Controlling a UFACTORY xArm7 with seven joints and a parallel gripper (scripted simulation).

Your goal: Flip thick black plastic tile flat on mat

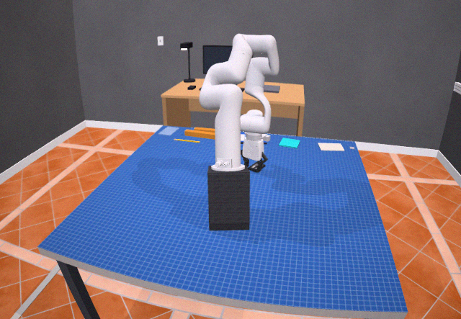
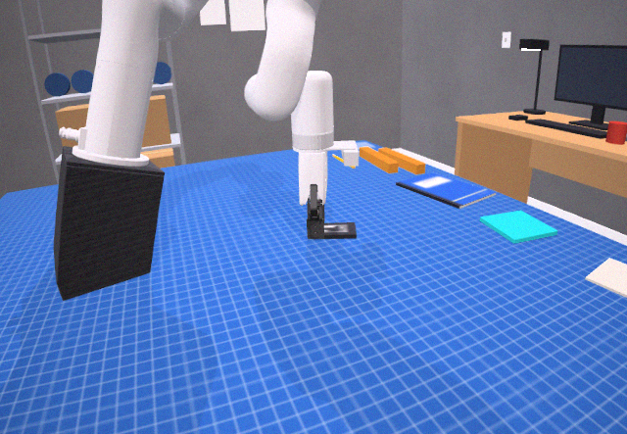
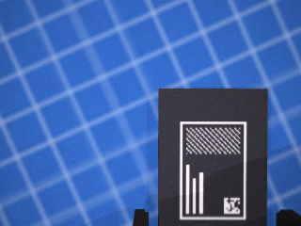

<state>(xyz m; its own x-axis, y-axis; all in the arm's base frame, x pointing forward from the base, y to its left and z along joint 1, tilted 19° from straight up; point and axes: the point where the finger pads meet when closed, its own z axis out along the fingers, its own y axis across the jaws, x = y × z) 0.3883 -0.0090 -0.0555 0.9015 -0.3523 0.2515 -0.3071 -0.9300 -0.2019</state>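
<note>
Tool (image 2: 314,226) open, empty, straddling the black tile (image 3: 213,157); its near edge is cut off.

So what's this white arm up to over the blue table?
A white robot arm is reaching straight down to a thick black tile lying flat on the blue gridded mat. Its gripper is right at one end of the tile, with the fingers open on either side and gripping nothing yet. The tile's face with a white printed chart is up. The job is to turn it over, and that hasn't happened. Other flat pieces, like a turquoise tile, lie farther off.
</note>
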